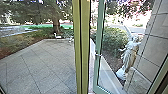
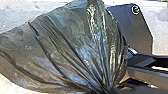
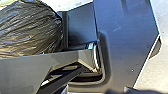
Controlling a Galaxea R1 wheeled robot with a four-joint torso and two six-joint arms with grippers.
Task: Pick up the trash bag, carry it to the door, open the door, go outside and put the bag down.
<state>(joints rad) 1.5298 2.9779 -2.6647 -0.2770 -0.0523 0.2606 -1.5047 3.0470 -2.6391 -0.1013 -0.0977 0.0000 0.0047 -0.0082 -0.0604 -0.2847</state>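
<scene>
A yellow-green door post stands upright in the middle of the head view. To its right is a green-framed glass door with a small handle, a narrow gap between them. The dark, shiny trash bag spreads large across the left wrist view, its folds drawn together at my left gripper, which is shut on it. Part of the same black bag also shows in the right wrist view, beyond the robot's own jointed bar. How my right gripper stands cannot be made out.
Grey paving stretches out on the left, bordered by planting and a tree. A pale statue stands beyond the glass on the right, near a stone-clad wall and a bush.
</scene>
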